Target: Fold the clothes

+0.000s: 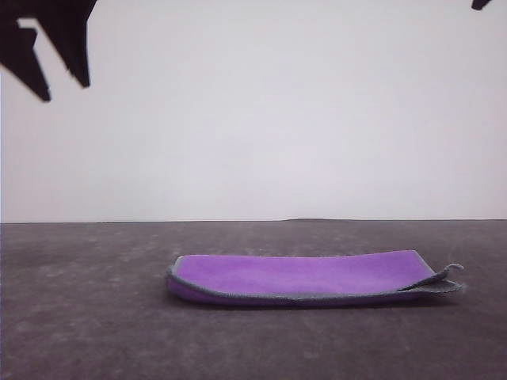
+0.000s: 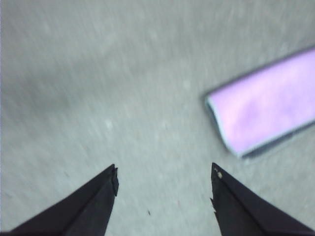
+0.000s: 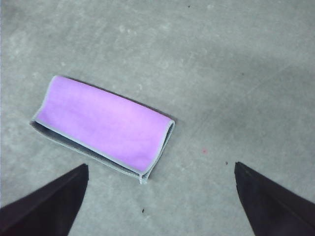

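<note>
The clothes (image 1: 309, 277) lie folded over on the grey table, purple face up, with a stitched grey edge and one corner curled up at the right end. In the left wrist view the folded cloth (image 2: 268, 108) sits off to one side of my open left gripper (image 2: 165, 179), well apart from it. My left gripper (image 1: 59, 71) hangs high at the upper left in the front view. In the right wrist view the cloth (image 3: 106, 123) lies beyond my open right gripper (image 3: 160, 177), with nothing between the fingers. A tip of the right gripper (image 1: 481, 4) shows at the top right corner.
The grey table (image 1: 95, 317) stretches bare around the cloth, with a white wall (image 1: 261, 111) behind it.
</note>
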Robot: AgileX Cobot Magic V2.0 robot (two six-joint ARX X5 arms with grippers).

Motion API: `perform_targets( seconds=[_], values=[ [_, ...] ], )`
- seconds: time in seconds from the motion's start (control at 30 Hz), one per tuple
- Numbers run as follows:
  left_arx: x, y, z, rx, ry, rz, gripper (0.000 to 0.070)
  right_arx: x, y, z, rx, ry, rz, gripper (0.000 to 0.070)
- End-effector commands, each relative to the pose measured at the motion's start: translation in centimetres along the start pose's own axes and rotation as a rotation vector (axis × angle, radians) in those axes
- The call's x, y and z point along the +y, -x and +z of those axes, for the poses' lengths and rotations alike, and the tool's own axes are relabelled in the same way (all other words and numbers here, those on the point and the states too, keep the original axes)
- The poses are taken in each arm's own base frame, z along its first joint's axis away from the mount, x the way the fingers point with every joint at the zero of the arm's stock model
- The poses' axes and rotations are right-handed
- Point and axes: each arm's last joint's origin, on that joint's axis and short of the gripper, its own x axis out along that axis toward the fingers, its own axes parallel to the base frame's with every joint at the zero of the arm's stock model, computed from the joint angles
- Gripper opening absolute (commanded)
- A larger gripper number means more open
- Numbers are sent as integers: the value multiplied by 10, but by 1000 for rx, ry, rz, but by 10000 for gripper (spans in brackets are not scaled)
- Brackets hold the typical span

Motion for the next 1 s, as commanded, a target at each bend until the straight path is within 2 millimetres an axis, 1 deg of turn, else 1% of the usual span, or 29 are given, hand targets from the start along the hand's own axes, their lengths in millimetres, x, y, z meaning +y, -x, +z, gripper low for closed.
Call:
perform_targets(
  seconds=[0.0,0.1,0.2,0.3,0.37,0.5,0.6,0.77,0.87,0.97],
  values=[
    [0,-8,-12,22,21,4,365,-6,-16,-7,33,-49,6,602],
    [0,-20,-38,62,44,-1,365,-16,-44,-25,58,-93,37,602],
    [0,-28,-59,86,71,-3,364,-26,-73,-39,64,-147,67,602],
    [-1,-32,-71,82,79,-2,364,-36,-99,-51,94,-200,100,602],
    [-1,-32,-72,70,77,-1,364,-40,-113,-56,121,-229,143,602],
    [-1,-32,-68,18,68,0,364,-49,-137,-59,177,-291,236,602],
    [0,-32,-64,-17,65,1,364,-56,-154,-62,213,-331,276,601],
    [0,-32,-63,-26,64,2,364,-64,-180,-66,251,-386,336,596],
    [0,-32,-62,-41,61,3,364,-63,-191,-66,258,-386,376,581],
    [0,-32,-61,-53,58,4,364,-59,-197,-65,258,-374,383,525]
  ],
)
